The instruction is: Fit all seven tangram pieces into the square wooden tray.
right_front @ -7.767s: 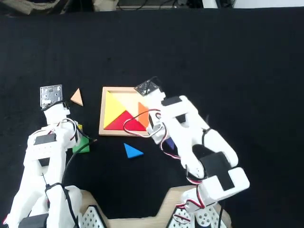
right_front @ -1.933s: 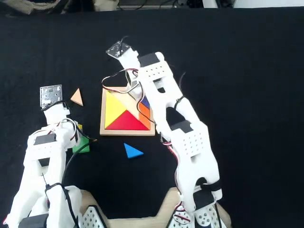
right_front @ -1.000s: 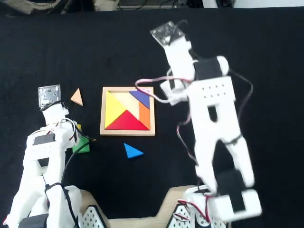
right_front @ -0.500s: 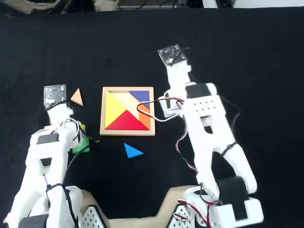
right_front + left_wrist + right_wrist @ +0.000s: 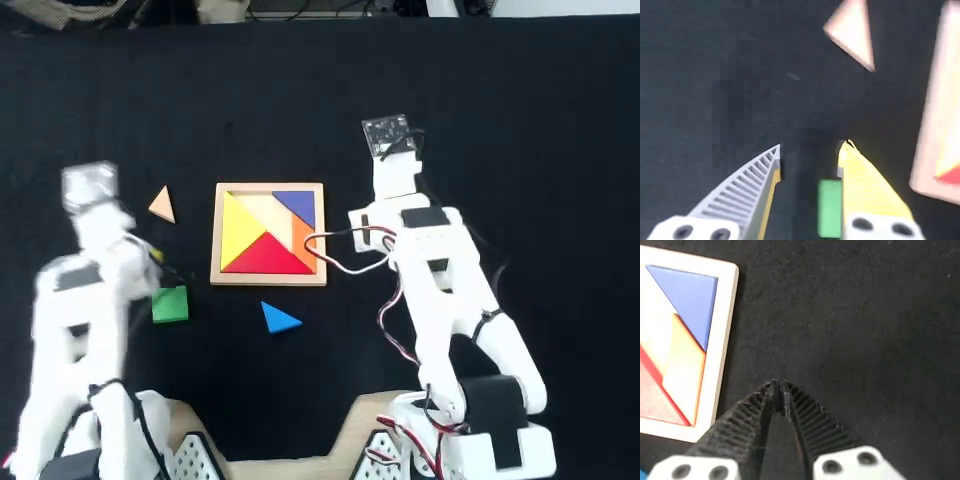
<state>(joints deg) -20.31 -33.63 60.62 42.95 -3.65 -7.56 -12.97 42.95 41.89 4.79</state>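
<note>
Tray (image 5: 268, 280) sits mid-table on black cloth (image 5: 520, 110), with yellow, red, orange and dark blue pieces inside. Peach triangle (image 5: 162, 205) lies to its left, green square (image 5: 169, 304) nearer the left arm, blue triangle (image 5: 280, 318) just in front. Right gripper (image 5: 779, 386), fingers together, hangs over cloth beside the tray's right edge. Left gripper (image 5: 811, 146) has its fingers apart, the green square showing between them. Pale clutter lines the far edge. Since half a second ago, the left arm has swung aside, uncovering the green square, and the right arm has shifted away from the tray.

Overhead, two wrist close-ups; shared tray (image 5: 268, 280)
</note>
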